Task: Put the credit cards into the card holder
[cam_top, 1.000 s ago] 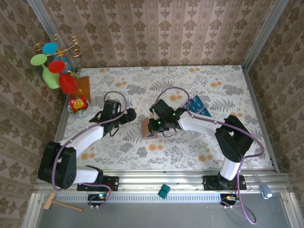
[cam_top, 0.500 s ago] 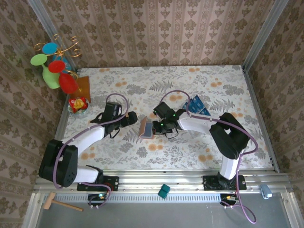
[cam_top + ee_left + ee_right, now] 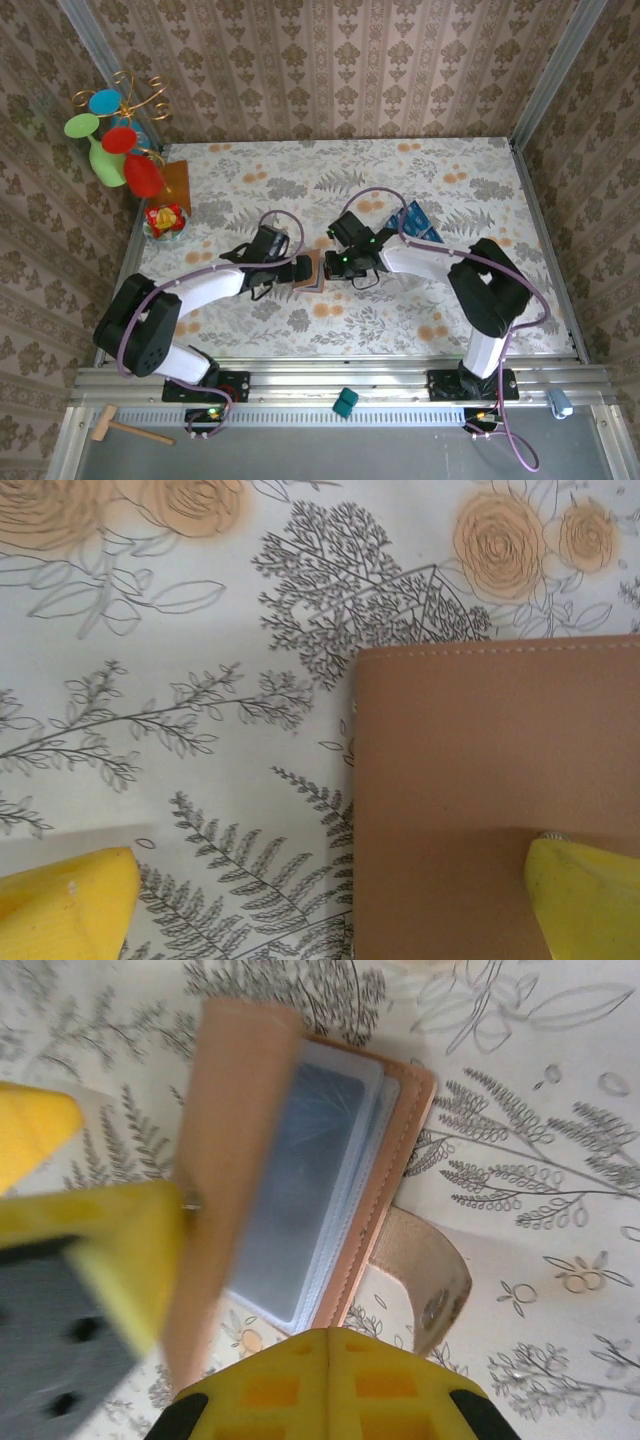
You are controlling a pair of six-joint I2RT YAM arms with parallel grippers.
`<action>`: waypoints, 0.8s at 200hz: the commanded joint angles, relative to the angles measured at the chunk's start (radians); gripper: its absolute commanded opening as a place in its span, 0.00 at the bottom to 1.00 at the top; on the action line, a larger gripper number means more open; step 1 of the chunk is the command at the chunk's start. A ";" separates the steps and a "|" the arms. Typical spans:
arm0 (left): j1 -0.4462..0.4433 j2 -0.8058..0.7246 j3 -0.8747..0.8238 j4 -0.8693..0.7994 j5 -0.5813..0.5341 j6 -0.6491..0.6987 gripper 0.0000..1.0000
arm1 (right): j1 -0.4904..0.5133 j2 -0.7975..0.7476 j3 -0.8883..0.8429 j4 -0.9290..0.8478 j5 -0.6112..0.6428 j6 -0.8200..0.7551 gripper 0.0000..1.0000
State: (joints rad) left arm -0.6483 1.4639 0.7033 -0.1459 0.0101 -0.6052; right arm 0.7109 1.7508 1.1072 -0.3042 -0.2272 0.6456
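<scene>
The card holder [image 3: 312, 273], a pinkish-brown wallet, lies open mid-table between both grippers. In the right wrist view the card holder [image 3: 400, 1150] shows grey-blue sleeves [image 3: 310, 1180], its cover [image 3: 230, 1160] raised on edge and a snap strap [image 3: 432, 1278] at the side. My right gripper [image 3: 330, 1345] is shut, tips at the wallet's near edge, nothing seen between them. My left gripper [image 3: 325, 900] is open; the cover's [image 3: 490, 770] edge lies between its yellow fingers [image 3: 585, 900]. The blue credit cards [image 3: 413, 220] sit behind the right arm.
A gold stand of coloured goblets [image 3: 112, 135], an amber square [image 3: 176, 182] and a small candy dish [image 3: 164, 218] crowd the back left corner. Papered walls close three sides. A teal block [image 3: 345, 402] and a wooden mallet [image 3: 125, 428] lie beyond the front rail.
My left gripper has swung right and come up against the card holder's cover. The right gripper shifted slightly right, and the wallet's cover now stands between the two.
</scene>
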 commanded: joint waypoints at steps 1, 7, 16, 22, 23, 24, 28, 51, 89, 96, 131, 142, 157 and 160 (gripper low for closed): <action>-0.043 0.023 0.030 -0.069 -0.095 -0.002 1.00 | -0.013 -0.082 -0.017 -0.030 0.026 -0.020 0.00; -0.050 0.027 0.026 -0.070 -0.103 -0.009 1.00 | -0.014 -0.091 -0.022 -0.030 0.025 -0.018 0.00; -0.060 0.029 0.021 -0.069 -0.114 -0.017 1.00 | -0.016 -0.097 -0.021 -0.030 0.020 -0.015 0.00; -0.067 0.032 0.018 -0.074 -0.124 -0.020 1.00 | -0.016 -0.099 -0.021 -0.029 0.018 -0.012 0.00; -0.068 0.032 0.018 -0.074 -0.126 -0.021 1.00 | -0.016 -0.099 -0.020 -0.029 0.017 -0.011 0.00; -0.069 0.032 0.018 -0.075 -0.130 -0.022 1.00 | -0.015 -0.099 -0.020 -0.029 0.016 -0.011 0.00; -0.072 0.033 0.018 -0.077 -0.137 -0.023 1.00 | -0.014 -0.096 -0.021 -0.027 0.013 -0.007 0.00; -0.091 0.039 0.011 -0.096 -0.151 -0.034 1.00 | -0.014 -0.082 -0.022 -0.013 -0.008 0.013 0.00; -0.106 0.041 -0.005 -0.103 -0.158 -0.063 1.00 | -0.018 -0.019 0.026 -0.025 0.002 0.032 0.00; -0.109 0.041 -0.007 -0.103 -0.156 -0.070 1.00 | -0.018 0.001 0.045 -0.030 0.002 0.034 0.00; -0.123 0.036 -0.014 -0.096 -0.150 -0.098 1.00 | -0.018 0.104 0.152 -0.064 -0.008 0.032 0.00; -0.124 0.030 -0.021 -0.091 -0.149 -0.109 1.00 | -0.018 0.128 0.178 -0.074 -0.008 0.029 0.00; -0.125 0.023 -0.035 -0.075 -0.143 -0.121 1.00 | -0.019 0.160 0.207 -0.082 -0.006 0.027 0.00; -0.124 0.023 -0.036 -0.072 -0.143 -0.123 1.00 | -0.019 0.164 0.212 -0.085 -0.006 0.026 0.00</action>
State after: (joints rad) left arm -0.7658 1.4933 0.6968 -0.2092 -0.1265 -0.6880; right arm 0.6964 1.8748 1.2610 -0.3416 -0.2253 0.6624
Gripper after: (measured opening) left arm 0.999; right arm 0.066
